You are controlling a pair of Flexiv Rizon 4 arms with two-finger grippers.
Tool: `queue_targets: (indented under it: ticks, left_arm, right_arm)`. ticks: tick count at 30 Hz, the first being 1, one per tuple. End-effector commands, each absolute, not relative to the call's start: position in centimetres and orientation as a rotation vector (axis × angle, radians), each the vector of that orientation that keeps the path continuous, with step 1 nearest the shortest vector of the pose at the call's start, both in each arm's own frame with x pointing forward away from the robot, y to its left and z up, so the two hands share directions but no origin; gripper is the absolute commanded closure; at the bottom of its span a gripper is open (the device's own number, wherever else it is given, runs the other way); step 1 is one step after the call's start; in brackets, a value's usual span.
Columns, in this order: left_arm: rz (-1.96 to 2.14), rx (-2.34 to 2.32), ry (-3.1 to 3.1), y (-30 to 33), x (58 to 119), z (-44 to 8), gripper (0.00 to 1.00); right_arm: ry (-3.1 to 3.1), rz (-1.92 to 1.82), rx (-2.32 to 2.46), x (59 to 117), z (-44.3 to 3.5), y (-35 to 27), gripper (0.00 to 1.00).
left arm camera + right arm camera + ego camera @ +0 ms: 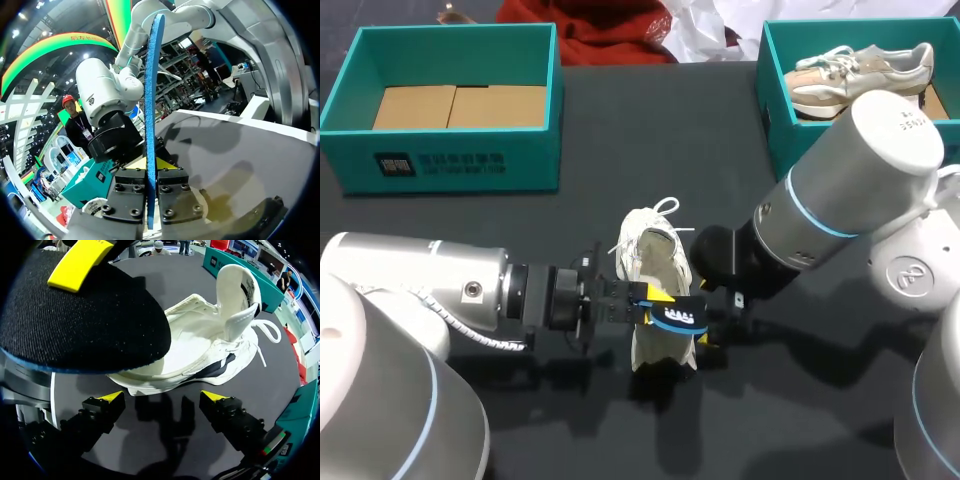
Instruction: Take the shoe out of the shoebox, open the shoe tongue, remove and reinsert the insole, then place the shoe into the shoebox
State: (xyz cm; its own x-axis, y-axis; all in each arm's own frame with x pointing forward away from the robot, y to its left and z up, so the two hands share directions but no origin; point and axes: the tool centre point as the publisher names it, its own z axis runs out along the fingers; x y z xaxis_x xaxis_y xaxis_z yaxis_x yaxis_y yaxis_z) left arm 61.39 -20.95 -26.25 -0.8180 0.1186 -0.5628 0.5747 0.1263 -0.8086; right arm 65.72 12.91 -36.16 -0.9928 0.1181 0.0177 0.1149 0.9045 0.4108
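Insole (85, 315): top is matt blk cloth w/ fine grainy weave, edge & underside rough blue foam; shoe (200, 355) is white, smooth leather-like outside w/ soft cloth lining & woven laces. Table (620, 140) is matt blk, prob. cloth-covered; left box (450, 155) & right box (775, 115) look like smooth teal cardboard, plain brown card on the left one's floor. Left arm (420, 275) & right arm (865, 170): satin silver-grey shells, metal vs plastic can't tell.

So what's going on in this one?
The insole is out of the white shoe: the left pincer is shut on it, holding it right by the shoe, which lies on the table between the arms. The right pincer is open, close to the shoe, gripping nothing. A teal shoebox stands empty at the back left.
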Motion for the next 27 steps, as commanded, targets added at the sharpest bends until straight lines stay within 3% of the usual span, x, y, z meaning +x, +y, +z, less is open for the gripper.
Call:
queue_targets:
  ticks: [1,27]
  left_arm:
    - [-1.738,0.672,2.049,-21.37,61.52,-26.52,1.0]
    - [-1.753,0.662,2.048,-22.19,61.85,-27.07,1.0]
  right_arm:
    - [3.056,0.66,0.18,65.44,-36.29,13.11,0.0]
    - [3.056,0.673,0.17,65.43,-36.27,13.29,0.0]
